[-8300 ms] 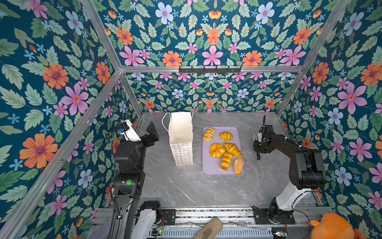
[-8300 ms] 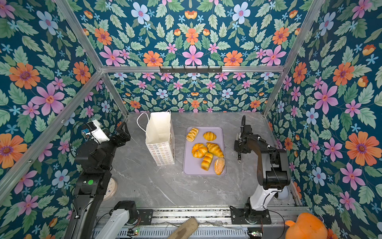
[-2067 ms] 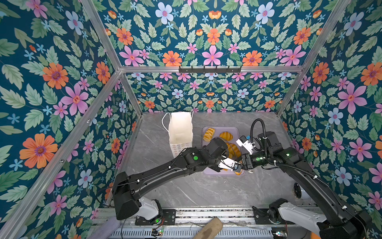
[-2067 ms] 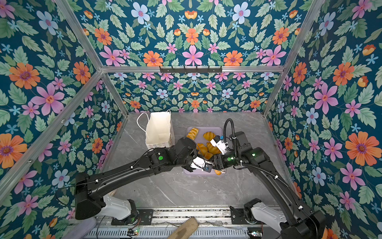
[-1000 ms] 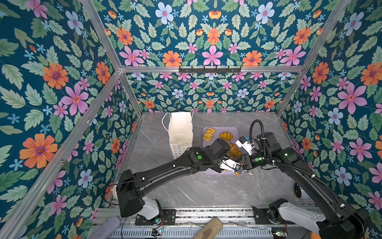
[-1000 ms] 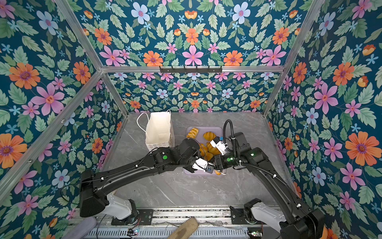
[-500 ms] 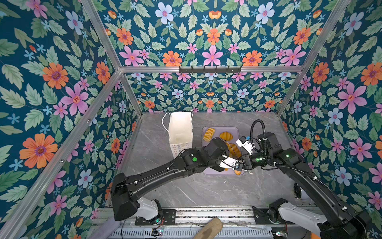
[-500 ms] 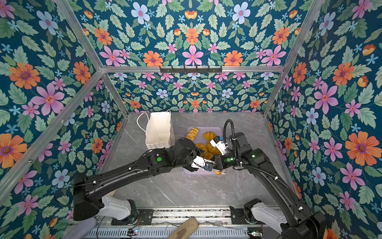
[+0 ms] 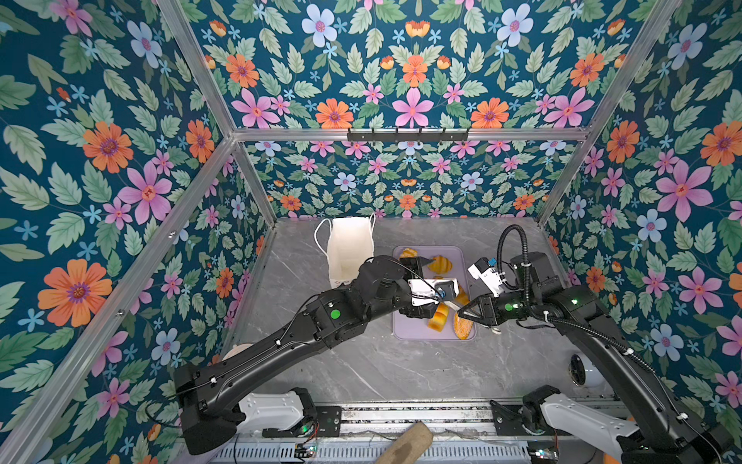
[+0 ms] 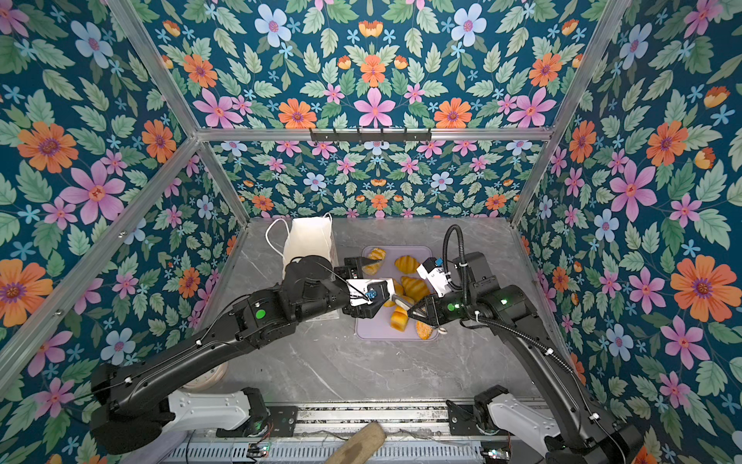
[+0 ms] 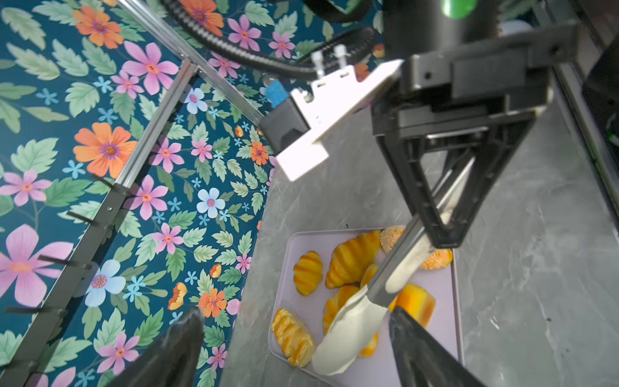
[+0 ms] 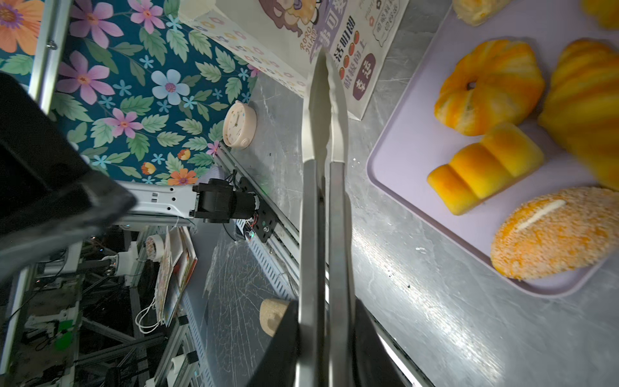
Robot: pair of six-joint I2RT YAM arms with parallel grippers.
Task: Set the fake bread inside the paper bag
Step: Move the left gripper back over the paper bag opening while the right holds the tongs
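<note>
Floral wallpaper in teal, pink and orange closes three sides of a grey marbled table (image 9: pixel 361 361). Two black arms reach in from 6 o'clock and meet over the tray. The right gripper (image 9: pixel 465 311) is clamped on the handle end of the tongs (image 12: pixel 321 201). The left gripper (image 11: pixel 294 313) stands wide open, one finger on each side of the tongs' cream tip; whether the nearer finger touches the tip I cannot tell. The paper bag (image 9: pixel 349 249) stands upright at 11 o'clock on the table, mouth up. The lilac tray (image 9: pixel 409 333) lies just beside the bag, at its 3 o'clock. The tongs point toward 10 o'clock, at the bag, with their blades pressed together on themselves. All the fake bread (image 11: pixel 351 258) lies on the tray. The segmented loaf (image 9: pixel 438 317) sits at 6 o'clock of the tongs' tip, its long axis running 1 to 7 o'clock. The seeded roll (image 9: pixel 461 328) sits at 5 o'clock, its long axis nearly 12 to 6. The large croissant (image 10: pixel 415 287) lies at 12 o'clock of the blades, the ring bun (image 12: pixel 489 87) beside it. The braided piece (image 9: pixel 407 253) and small croissant (image 9: pixel 441 264) lie along the tray's far edge.
</note>
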